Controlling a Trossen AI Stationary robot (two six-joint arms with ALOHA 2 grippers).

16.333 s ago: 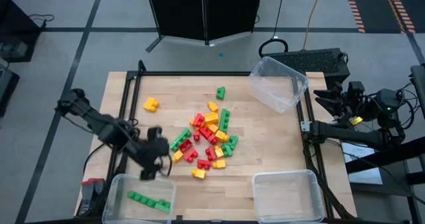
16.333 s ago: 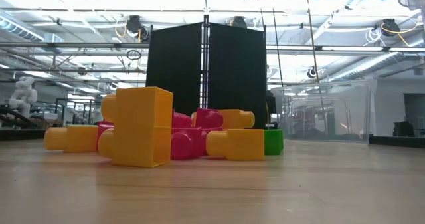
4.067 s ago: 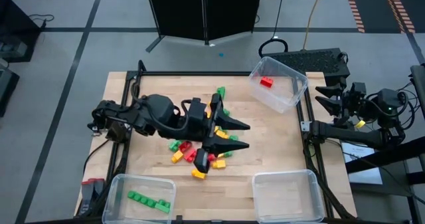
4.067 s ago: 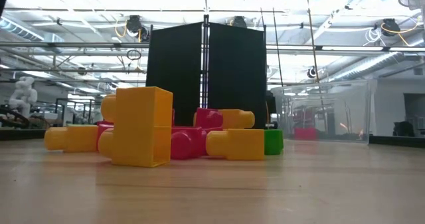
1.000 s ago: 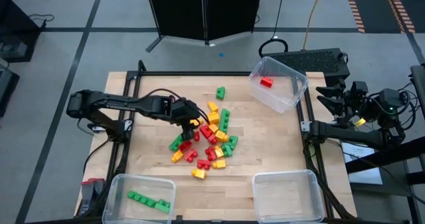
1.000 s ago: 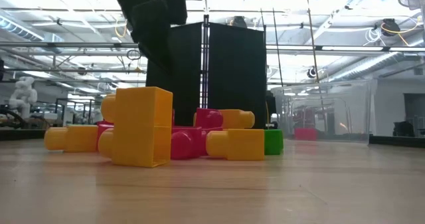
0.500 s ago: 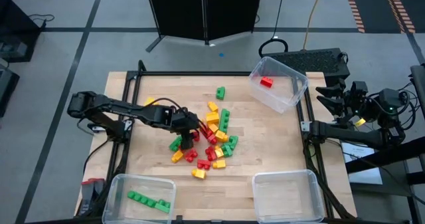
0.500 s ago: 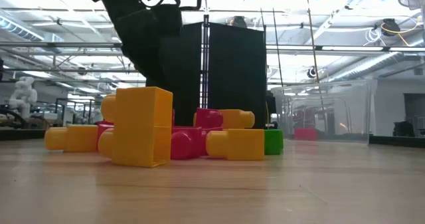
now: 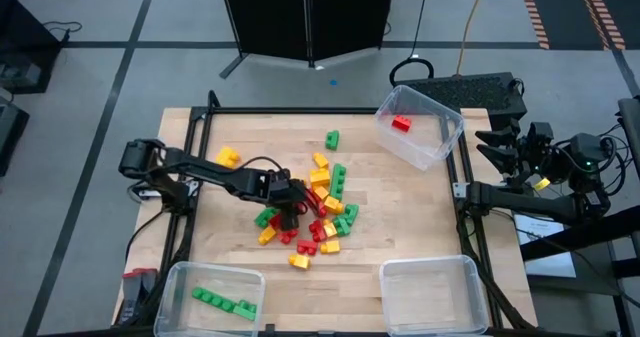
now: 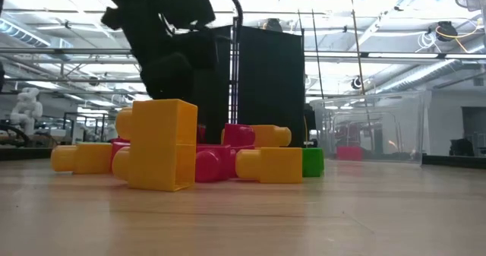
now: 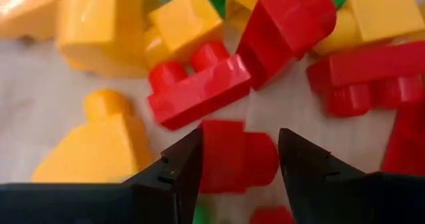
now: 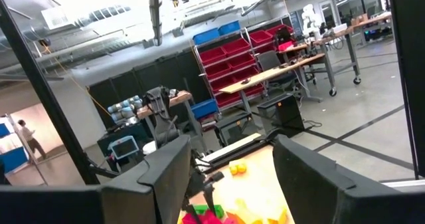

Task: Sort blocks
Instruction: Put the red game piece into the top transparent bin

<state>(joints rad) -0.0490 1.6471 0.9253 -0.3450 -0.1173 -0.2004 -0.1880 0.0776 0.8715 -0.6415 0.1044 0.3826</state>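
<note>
Left arm [image 9: 205, 172]: matte black, slim jointed links, black cable looping alongside, bulky round base joint. Left gripper [image 11: 239, 164]: two dark wedge fingers, angular tips. Right arm [image 9: 535, 199]: black, exposed cabling, small yellow marking, green indicator light.

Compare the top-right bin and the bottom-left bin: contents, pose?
The top-right bin holds one red block; the bottom-left bin holds a row of green blocks. The top-right bin sits skewed, overhanging the table corner; the bottom-left bin lies square to the table edge. Both are clear plastic.
</note>
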